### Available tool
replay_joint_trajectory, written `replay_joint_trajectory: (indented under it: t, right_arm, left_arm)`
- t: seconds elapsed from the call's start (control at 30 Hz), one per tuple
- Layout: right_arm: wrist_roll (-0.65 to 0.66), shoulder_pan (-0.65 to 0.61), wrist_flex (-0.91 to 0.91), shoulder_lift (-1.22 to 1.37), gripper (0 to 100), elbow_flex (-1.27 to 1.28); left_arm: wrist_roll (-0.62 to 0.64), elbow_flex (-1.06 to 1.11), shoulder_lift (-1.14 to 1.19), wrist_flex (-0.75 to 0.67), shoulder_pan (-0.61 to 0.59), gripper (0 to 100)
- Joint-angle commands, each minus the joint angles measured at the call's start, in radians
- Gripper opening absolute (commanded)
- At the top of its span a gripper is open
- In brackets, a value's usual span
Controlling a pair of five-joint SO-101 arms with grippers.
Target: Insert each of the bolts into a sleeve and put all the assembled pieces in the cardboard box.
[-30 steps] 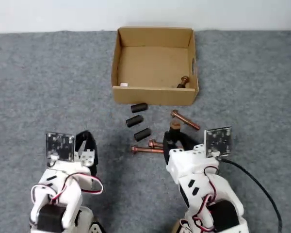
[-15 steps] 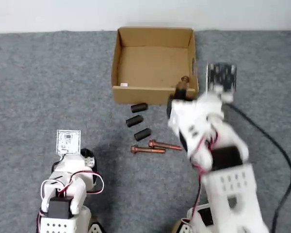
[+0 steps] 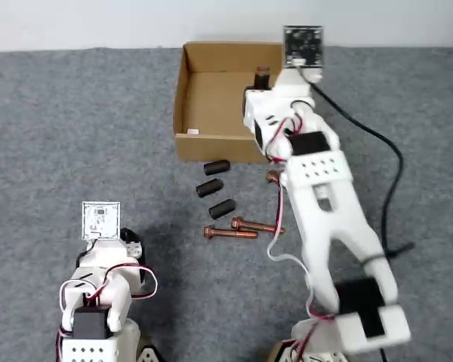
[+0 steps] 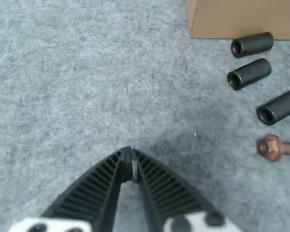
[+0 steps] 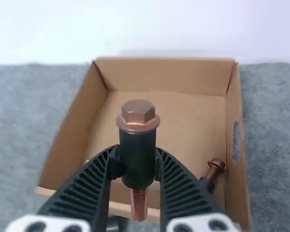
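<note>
The right tool [image 5: 135, 162] is squeezed around a black sleeve [image 5: 137, 145] with a shiny copper bolt [image 5: 137, 116] poking through it, head up, over the cardboard box [image 5: 169, 72]. I think it's hard, smooth and a bit slippery, so holding the sleeve's middle looks best. Tip it over and the bolt may slide out. The left tool [image 4: 130, 162] is pinched closed, holding nothing, above the grey tabletop [image 4: 63, 72], near three loose sleeves [image 4: 249, 72].

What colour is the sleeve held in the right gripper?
The sleeve is black, around a copper-coloured bolt; best seen in the right wrist view.
</note>
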Motion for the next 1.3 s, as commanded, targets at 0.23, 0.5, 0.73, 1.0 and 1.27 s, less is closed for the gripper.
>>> replay_joint_trajectory:
  t: [0.23, 0.5, 0.73, 1.0, 1.27]
  right_arm:
    - [0.035, 0.021, -0.061, 0.404, 0.9, -0.287]
    - [0.149, 0.024, 0.085, 0.679, 2.8, -0.52]
    - [0.143, 0.025, 0.265, 0.779, 15.5, -0.721]
    - [0.147, 0.019, 0.401, 0.779, 15.4, -0.842]
    - [0.146, 0.019, 0.728, 0.779, 15.4, -1.073]
  left_arm:
    - [-0.003, -0.004, -0.008, -0.06, -0.006, 0]
    - [-0.003, -0.004, -0.008, -0.061, -0.006, 0]
    - [-0.003, -0.004, -0.008, -0.061, -0.006, 0]
    - [-0.003, -0.004, -0.008, -0.061, -0.006, 0]
    - [-0.003, -0.004, -0.008, -0.061, -0.006, 0]
